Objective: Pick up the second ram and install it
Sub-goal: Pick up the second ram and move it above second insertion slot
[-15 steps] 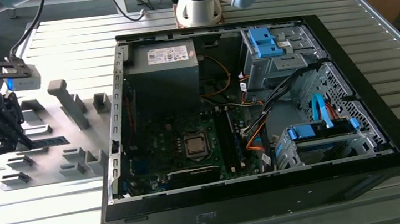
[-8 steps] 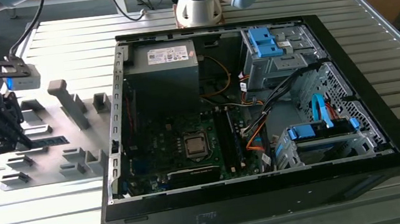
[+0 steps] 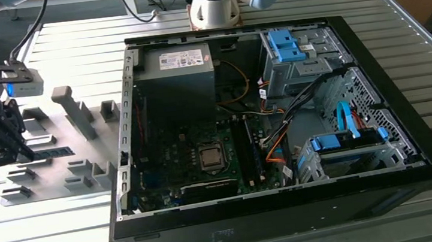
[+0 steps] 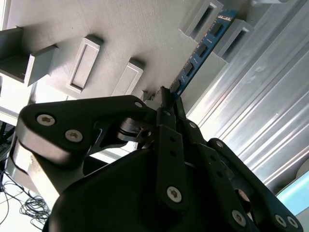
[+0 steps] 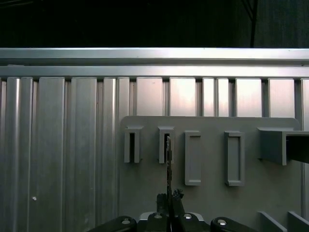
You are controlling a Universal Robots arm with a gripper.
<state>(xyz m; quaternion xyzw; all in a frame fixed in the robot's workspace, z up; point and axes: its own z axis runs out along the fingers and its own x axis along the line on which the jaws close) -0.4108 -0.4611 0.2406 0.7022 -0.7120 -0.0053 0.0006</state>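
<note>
Gripping looks like the step in hand: the end effector (image 4: 168,99) is pinched narrow on the near end of the ram (image 4: 203,48).

To do it well:
- Keep the pinch centred & square to the board.
- Draw straight along the slot w/ no twist or side load, since a board this thin will prob. flex.
- Hold firm enough not to slip, and stay off the chips if poss.

The ram is a long, thin blue-teal stick w/ a row of small dark chips. Edge-on in the first wrist view it's just a dark line. Its far end runs to a gray slotted block (image 5: 161,145) on the gray plate (image 5: 212,203).

Beyond that is the ribbed metal desk (image 5: 63,145). In the exterior view the open PC case (image 3: 275,223) lies right beside the plate, toward the exterior view's right.
</note>
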